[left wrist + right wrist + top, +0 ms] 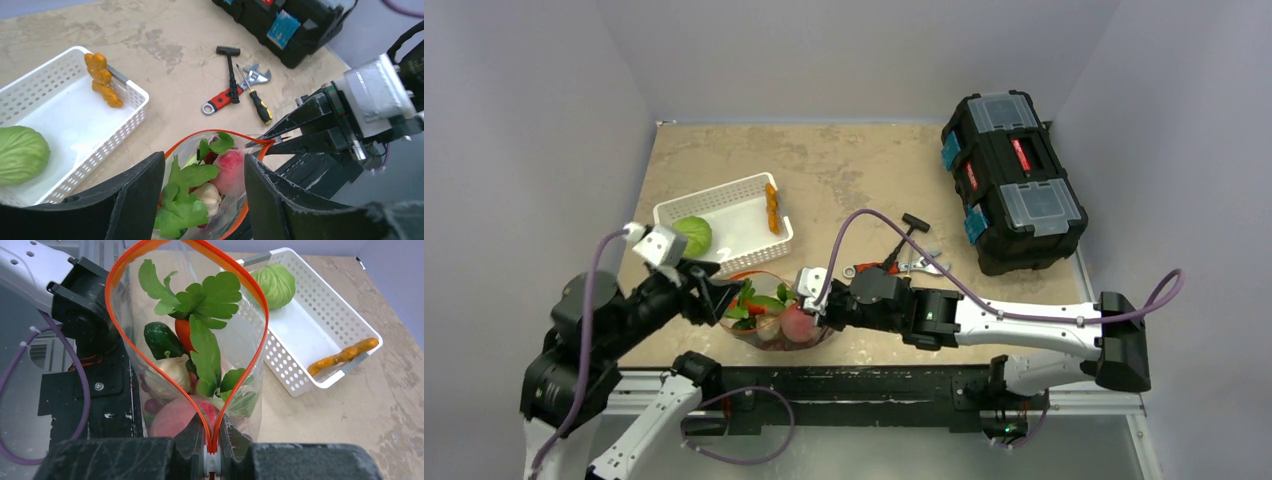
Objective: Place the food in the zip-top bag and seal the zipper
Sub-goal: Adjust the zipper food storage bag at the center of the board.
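Right gripper pinching zipper, left gripper spread; I worry the bag sags from one-sided hold, spilling greens.

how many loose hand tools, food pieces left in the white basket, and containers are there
hand tools: 3 (hammer, wrench, screwdriver)
food in basket: 2 (cabbage, orange piece)
containers: 3 (basket, zip-top bag, toolbox)
total: 8
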Controlling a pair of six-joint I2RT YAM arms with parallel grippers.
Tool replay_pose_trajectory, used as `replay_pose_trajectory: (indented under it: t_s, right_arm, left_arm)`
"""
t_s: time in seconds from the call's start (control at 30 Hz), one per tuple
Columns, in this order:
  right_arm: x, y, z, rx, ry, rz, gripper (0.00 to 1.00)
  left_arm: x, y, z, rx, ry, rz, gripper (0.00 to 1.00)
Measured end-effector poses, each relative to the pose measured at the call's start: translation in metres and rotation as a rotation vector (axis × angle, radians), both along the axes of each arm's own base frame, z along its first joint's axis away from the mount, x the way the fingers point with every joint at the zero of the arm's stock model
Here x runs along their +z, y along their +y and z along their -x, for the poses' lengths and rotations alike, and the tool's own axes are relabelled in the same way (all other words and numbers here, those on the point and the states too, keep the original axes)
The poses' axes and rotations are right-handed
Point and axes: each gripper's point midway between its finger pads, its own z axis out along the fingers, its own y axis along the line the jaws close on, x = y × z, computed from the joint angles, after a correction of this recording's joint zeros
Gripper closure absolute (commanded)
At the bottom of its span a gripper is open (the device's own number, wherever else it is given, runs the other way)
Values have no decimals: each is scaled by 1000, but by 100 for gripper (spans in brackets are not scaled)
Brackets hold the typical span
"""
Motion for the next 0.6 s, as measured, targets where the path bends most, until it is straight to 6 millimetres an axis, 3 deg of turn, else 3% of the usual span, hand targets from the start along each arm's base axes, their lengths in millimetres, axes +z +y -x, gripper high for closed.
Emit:
replay_pose_trajectory:
  t_s: [0.17,0.3,0.6]
  right_arm:
    - [10,-1,-10,24,20,-6,100]
    - [12,-3,-24,32,51,-7,100]
    - [12,-11,-55,48,142,-24,100]
  left_arm:
    - [-21,-30,-40,-137,96,-132,28]
    - [-41,-50,-58,-254,165,-197,25]
    - [-38,-91,-90,-499,129,-226,21]
